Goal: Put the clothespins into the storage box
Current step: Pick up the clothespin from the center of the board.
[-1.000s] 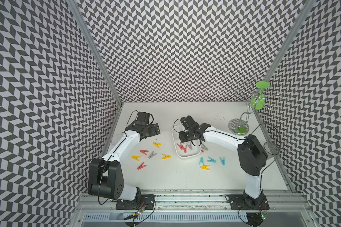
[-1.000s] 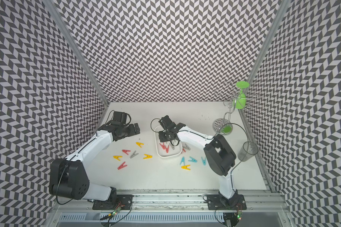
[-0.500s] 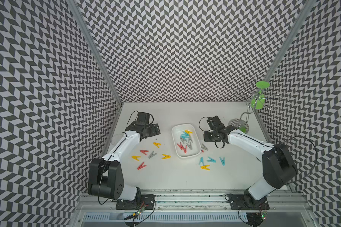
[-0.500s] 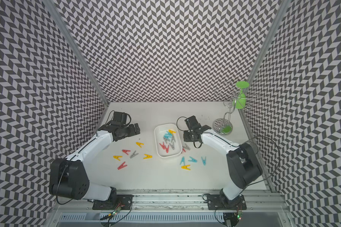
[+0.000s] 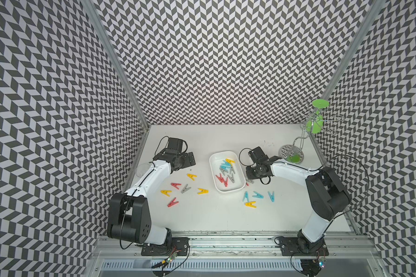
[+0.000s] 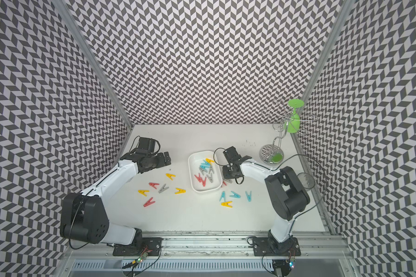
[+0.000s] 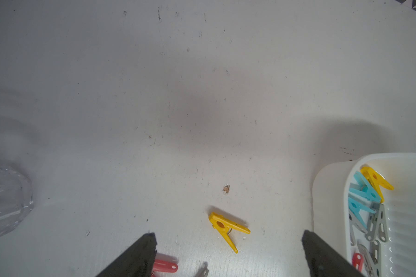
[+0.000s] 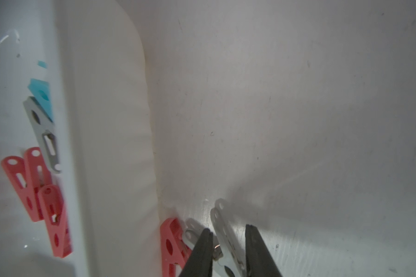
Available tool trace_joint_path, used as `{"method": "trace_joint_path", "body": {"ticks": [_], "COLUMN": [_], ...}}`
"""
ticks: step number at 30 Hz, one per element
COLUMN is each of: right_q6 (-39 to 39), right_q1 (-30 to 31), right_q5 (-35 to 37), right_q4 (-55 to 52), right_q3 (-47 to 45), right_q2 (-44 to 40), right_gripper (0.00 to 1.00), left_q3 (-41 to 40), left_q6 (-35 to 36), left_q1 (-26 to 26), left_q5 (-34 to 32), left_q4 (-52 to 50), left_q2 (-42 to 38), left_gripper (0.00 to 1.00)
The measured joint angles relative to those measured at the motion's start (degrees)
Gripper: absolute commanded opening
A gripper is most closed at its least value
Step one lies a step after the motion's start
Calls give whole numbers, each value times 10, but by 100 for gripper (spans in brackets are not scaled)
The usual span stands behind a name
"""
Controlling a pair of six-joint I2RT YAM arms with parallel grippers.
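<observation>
Hovering left of the storage box, the left gripper stands fully released and empty, near loose clothespins on the table. Several more already lie inside the box. Against the box's right wall, the right gripper straddles a grey clothespin, jaws narrowly parted; whether they pinch it cannot be told. Recommendation: close squarely on the grey body, clear of the red clothespin just beside it, lift straight, and clear the rim before release

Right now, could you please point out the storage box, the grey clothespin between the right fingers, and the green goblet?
storage box (image 5: 220, 158): a top view, bare inner floor
grey clothespin (image 8: 223, 230): right wrist view, its middle
green goblet (image 5: 314, 125): a top view, its bowl
</observation>
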Motion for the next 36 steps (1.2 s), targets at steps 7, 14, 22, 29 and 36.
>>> {"method": "trace_joint_path", "body": {"ticks": [7, 14, 22, 29, 36], "right_q6": [-3, -6, -4, -6, -10], "right_q1": [12, 19, 19, 8, 5], "right_q5": [0, 18, 54, 93, 147], "right_q4": [9, 11, 8, -31, -74], "right_q3": [0, 1, 1, 21, 108], "right_q2": [18, 29, 30, 28, 16], "right_gripper": [28, 18, 10, 9, 9], "left_q3": [0, -5, -5, -5, -4], "left_q6": [0, 0, 0, 0, 0], "left_q1": [0, 0, 0, 0, 0], "left_q5": [0, 0, 0, 0, 0], "left_q4": [0, 0, 1, 0, 0], "left_q2": [0, 0, 0, 0, 0], "left_gripper": [99, 99, 99, 99, 99]}}
